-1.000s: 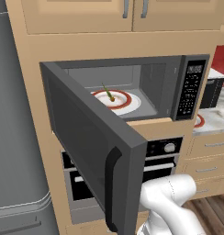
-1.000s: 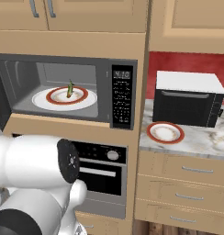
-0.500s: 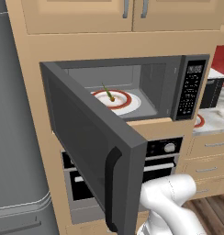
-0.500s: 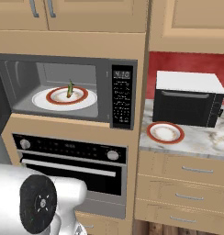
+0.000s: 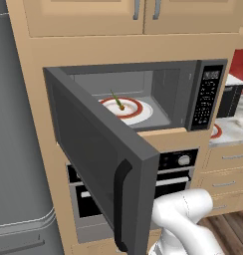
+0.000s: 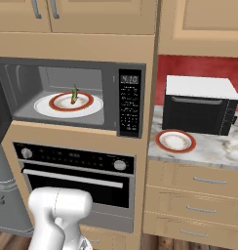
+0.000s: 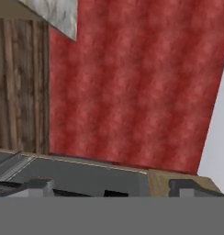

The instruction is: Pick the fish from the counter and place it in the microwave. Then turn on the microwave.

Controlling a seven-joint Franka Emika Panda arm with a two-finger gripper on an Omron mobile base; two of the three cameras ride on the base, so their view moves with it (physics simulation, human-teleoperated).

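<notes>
The fish (image 5: pixel 117 101) (image 6: pixel 73 94), small and olive-green, lies on a red-rimmed white plate (image 5: pixel 143 112) (image 6: pixel 48 107) inside the microwave (image 5: pixel 181 84) (image 6: pixel 107 71). The microwave's door (image 5: pixel 93 149) stands swung wide open toward me, its black handle (image 5: pixel 121 204) at the near edge. The button panel (image 5: pixel 207 97) (image 6: pixel 129 102) is on the right of the cavity. In the hand view my gripper (image 7: pixel 114 188) is open, its fingertips (image 7: pixel 40 186) far apart with nothing between them, facing a red wall. My white arm is low, in front of the oven.
The counter (image 6: pixel 213 151) (image 5: pixel 238 129) to the right carries a second red-rimmed plate (image 6: pixel 175 140) and a black-and-white toaster oven (image 6: pixel 199 105). A black oven (image 6: pixel 72 171) sits under the microwave. A grey fridge (image 5: pixel 19 149) stands at the left.
My arm has sunk lower in the right base view, uncovering the oven front. The fish, its plate and the open door have not moved.
</notes>
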